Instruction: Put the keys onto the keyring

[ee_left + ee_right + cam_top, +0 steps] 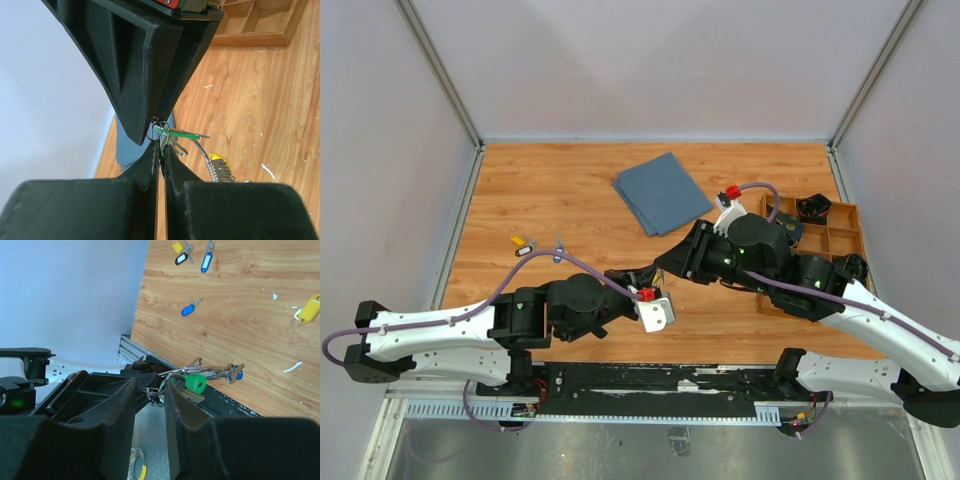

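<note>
Across the table [240, 340] — five loose keys [188, 310]

Warm wood-grain tabletop [570, 190], pale lilac-grey walls [650, 60], metal corner posts [438, 70], aluminium rail [620, 410] along near edge

We logged orange-brown wood grain on the table [570, 200], with white flecks. Far cloth [662, 192] was slate blue, right tray [845, 215] plain light wood. Tags: green tag [194, 384], blue tag [188, 310], yellow tag [310, 308], dark tag [181, 259]. Keyring [160, 131] was silver. Arms [440, 335] were black and white, cables [760, 185] purple.
</note>
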